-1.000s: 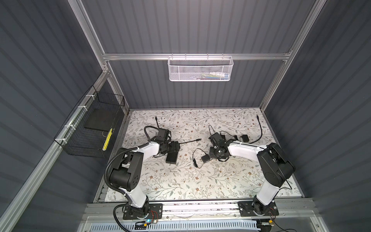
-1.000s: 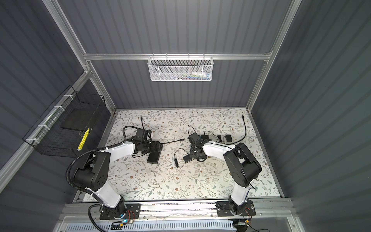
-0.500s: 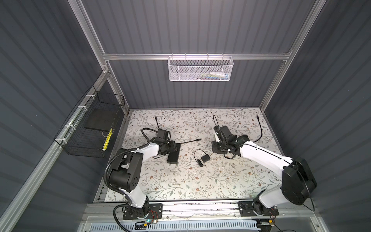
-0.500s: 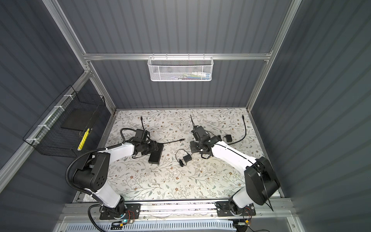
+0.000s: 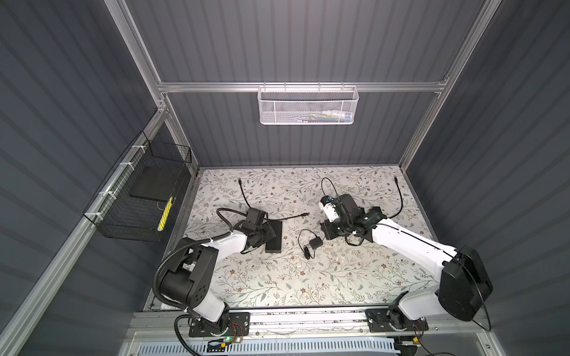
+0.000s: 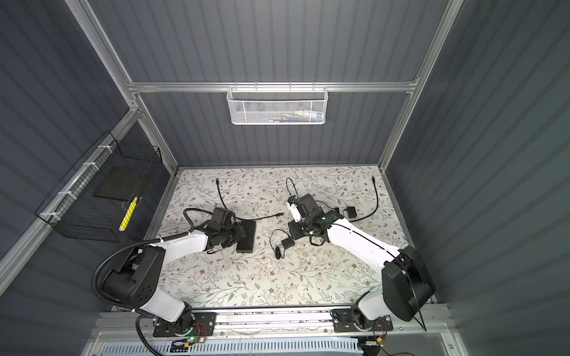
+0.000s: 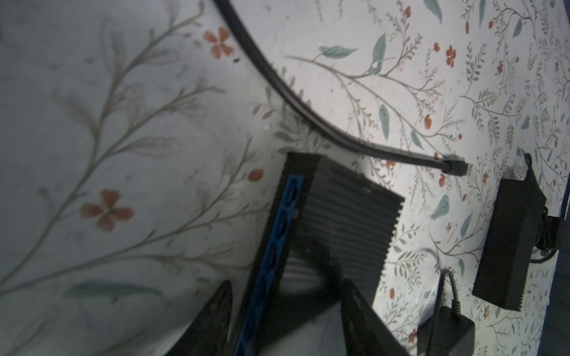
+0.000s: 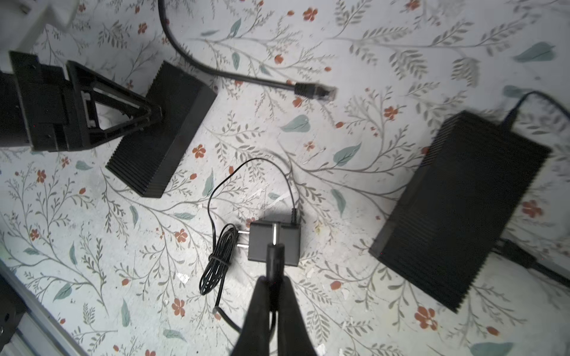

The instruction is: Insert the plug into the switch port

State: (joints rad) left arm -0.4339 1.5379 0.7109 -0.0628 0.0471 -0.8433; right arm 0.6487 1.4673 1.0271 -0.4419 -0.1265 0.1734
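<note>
Black and ribbed, the switch (image 7: 339, 209) lies unclamped at the part-open left gripper (image 7: 287, 285). The barrel plug (image 8: 272, 252) is pinched in the closed right gripper (image 8: 273, 279), well apart from the switch. Its socket is not seen. The plug should be aligned squarely before being pushed, with the switch braced.

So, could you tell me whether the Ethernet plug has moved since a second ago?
No; the Ethernet plug lies on the same spot of the floral mat.
</note>
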